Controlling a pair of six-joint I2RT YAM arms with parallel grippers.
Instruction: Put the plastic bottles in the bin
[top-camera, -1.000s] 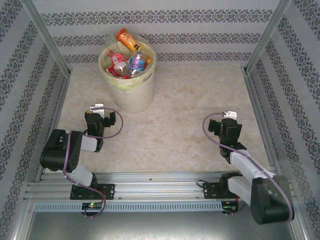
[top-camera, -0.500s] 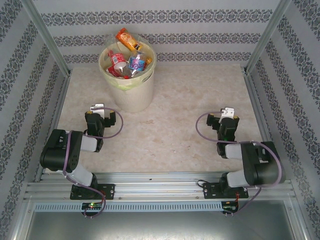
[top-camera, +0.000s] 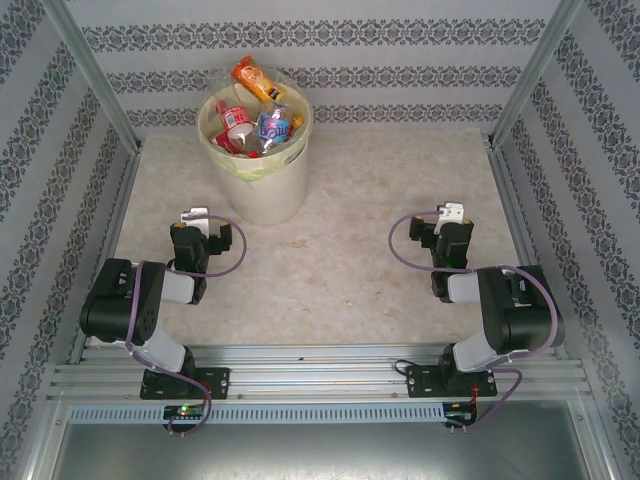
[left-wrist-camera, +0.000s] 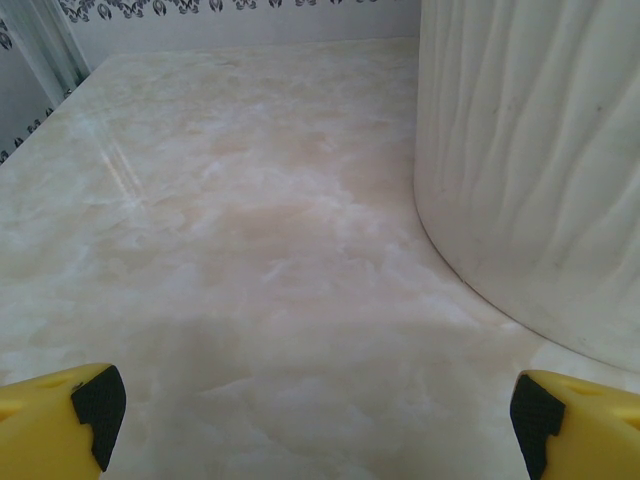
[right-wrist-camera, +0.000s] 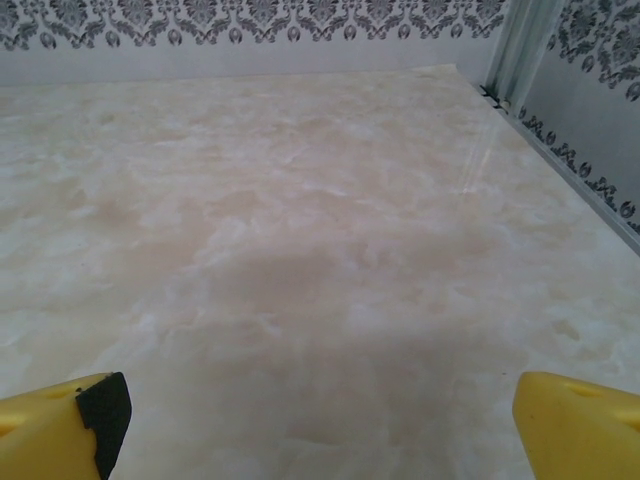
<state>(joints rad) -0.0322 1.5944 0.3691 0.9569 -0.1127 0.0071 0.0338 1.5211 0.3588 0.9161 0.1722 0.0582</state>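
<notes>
Over on the right, the right arm has tucked its elbow back in toward its base during the last second, and the right gripper now sits a touch further up the table than before. The left gripper hasn't budged, parked just beside the bin. Both grippers show their yellow fingers spread wide apart with nothing between them, just bare marble-look surface under each wrist camera. And the plastic bottles? Heaped in the bin at the far left of the table, an orange one poking up above the rim, red and blue labels packed beneath it. No bottle is left lying on the table, as far as the overhead view reaches. By the look of it the job is done, nothing left to collect, and only the right arm is still moving, its gripper held above the table.
</notes>
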